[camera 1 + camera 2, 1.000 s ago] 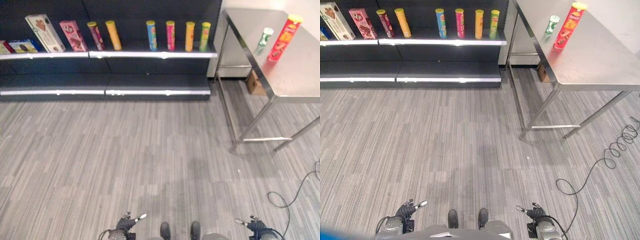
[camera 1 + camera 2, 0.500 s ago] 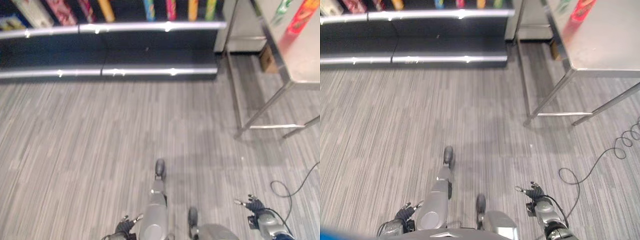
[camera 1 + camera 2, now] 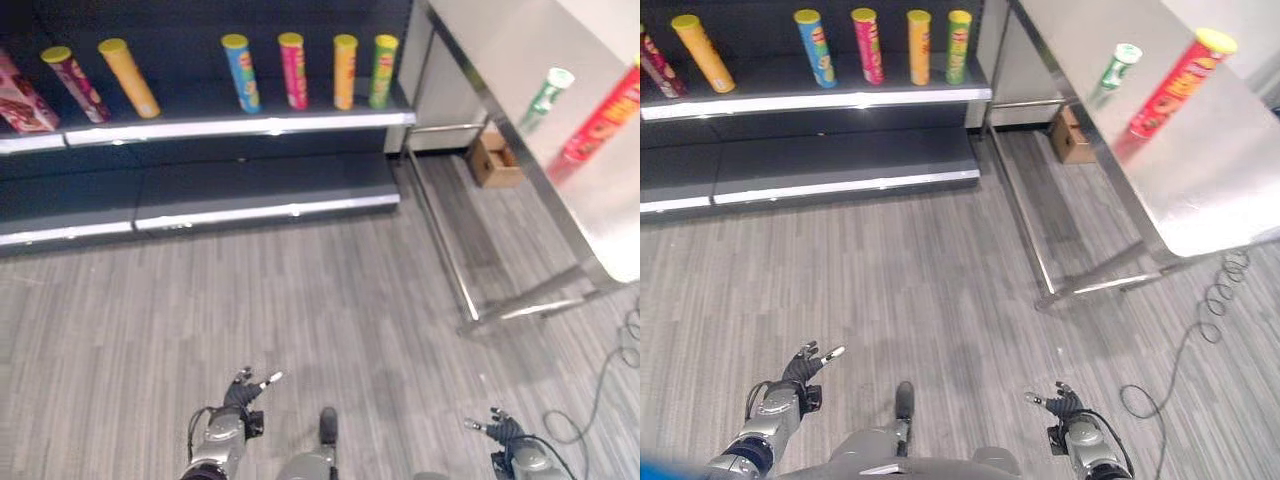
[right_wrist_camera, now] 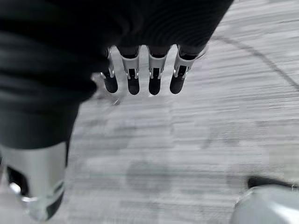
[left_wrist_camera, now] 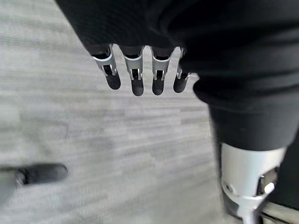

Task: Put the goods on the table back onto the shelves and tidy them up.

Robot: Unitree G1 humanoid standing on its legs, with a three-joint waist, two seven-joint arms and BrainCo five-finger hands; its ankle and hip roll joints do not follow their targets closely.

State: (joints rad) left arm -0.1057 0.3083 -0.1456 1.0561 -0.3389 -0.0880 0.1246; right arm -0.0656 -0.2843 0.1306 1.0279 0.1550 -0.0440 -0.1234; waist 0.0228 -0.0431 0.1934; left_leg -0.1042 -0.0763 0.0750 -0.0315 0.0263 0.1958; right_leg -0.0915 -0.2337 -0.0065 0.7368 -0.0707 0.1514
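Observation:
A red tube can (image 3: 1180, 84) and a small green-and-white bottle (image 3: 1114, 72) stand on the steel table (image 3: 1210, 190) at the right. On the dark shelf (image 3: 240, 123) at the back stand several tube cans: blue (image 3: 240, 73), pink (image 3: 293, 70), orange (image 3: 344, 71), green (image 3: 383, 71), yellow-orange (image 3: 129, 77) and dark red (image 3: 70, 84). My left hand (image 3: 800, 375) hangs low at the lower left, open and holding nothing. My right hand (image 3: 1060, 408) hangs low at the lower right, open too. In each wrist view straight fingers (image 5: 135, 77) (image 4: 154, 74) point over bare floor.
A pink box (image 3: 20, 100) leans at the shelf's left end. The lower shelf board (image 3: 250, 190) is bare. A small cardboard box (image 3: 492, 160) sits on the floor beside the table's leg (image 3: 440, 250). Grey striped carpet lies between me and the shelves.
The camera has swung up and to the right, so the shelf cans and the table's goods show whole again. Both hands stay low and open.

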